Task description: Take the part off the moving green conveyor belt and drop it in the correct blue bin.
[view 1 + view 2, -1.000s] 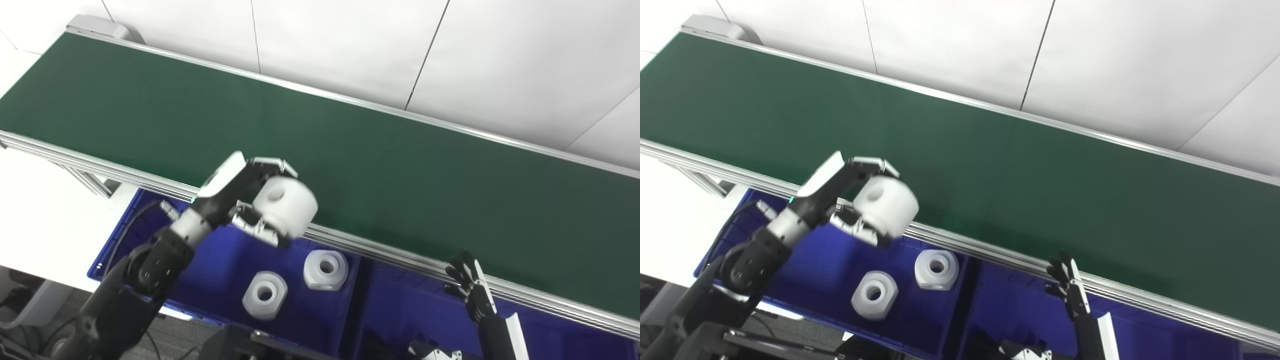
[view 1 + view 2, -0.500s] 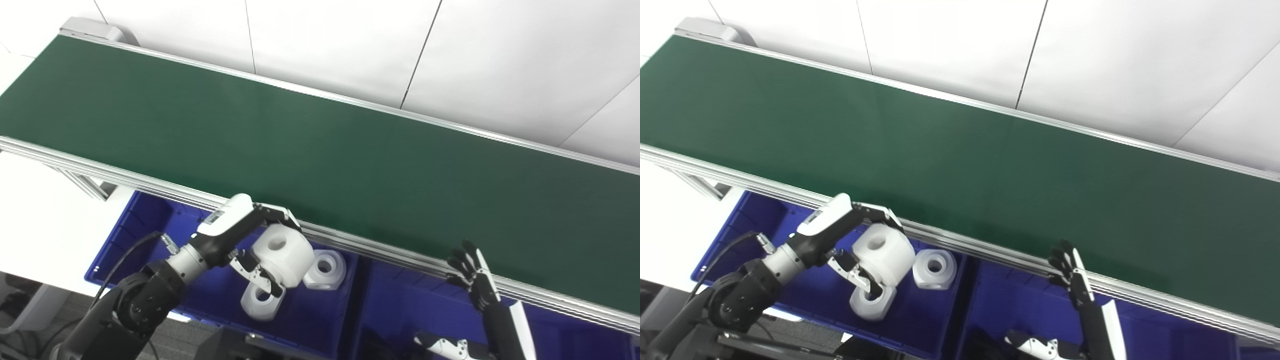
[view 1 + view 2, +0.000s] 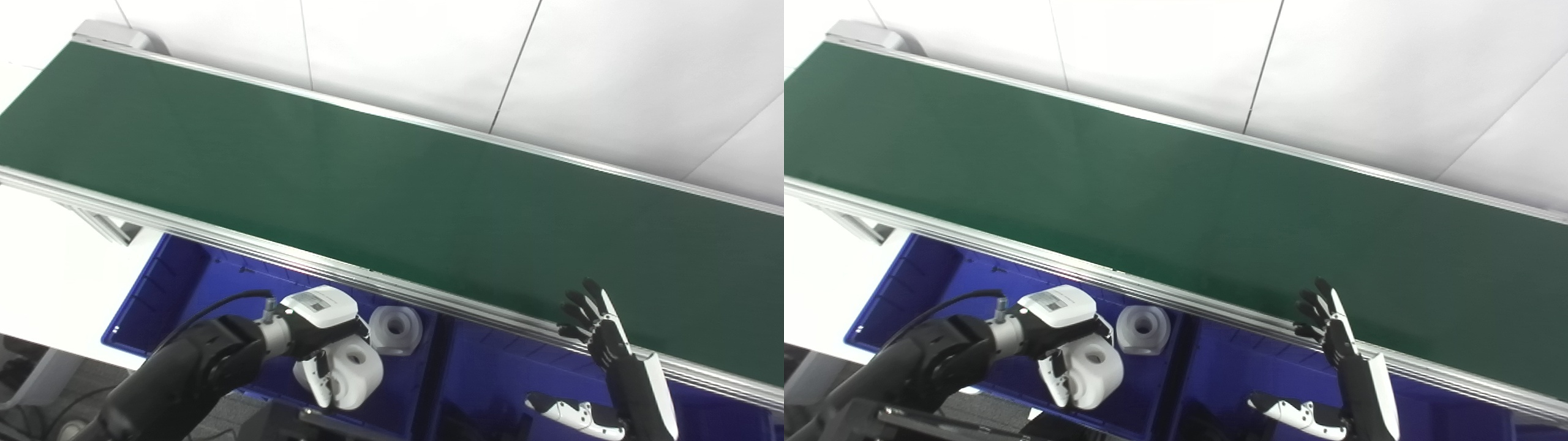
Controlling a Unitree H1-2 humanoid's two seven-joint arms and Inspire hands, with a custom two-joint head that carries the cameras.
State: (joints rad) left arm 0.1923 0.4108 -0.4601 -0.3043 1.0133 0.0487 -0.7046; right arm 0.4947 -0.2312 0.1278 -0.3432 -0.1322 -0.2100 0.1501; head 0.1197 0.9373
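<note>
My left hand (image 3: 315, 321) is down inside the left blue bin (image 3: 184, 288), with its fingers closed around a white cylindrical part (image 3: 355, 370) that has a hole in it. The part sits low in the bin, in front of another white part (image 3: 395, 327) lying on the bin floor. The green conveyor belt (image 3: 392, 184) runs across the view and carries no part. My right hand (image 3: 597, 321) is open with its fingers spread, held upright at the belt's front rail, over the right blue bin (image 3: 490, 373).
The belt's aluminium front rail (image 3: 214, 236) runs just above both bins. A divider wall (image 3: 442, 367) separates the two bins. A white wall stands behind the belt. A white table surface (image 3: 55, 269) lies left of the bins.
My left hand has carried the white part from above the belt's front rail down into the left bin, covering a part lying there. My right hand has stayed by the rail.
</note>
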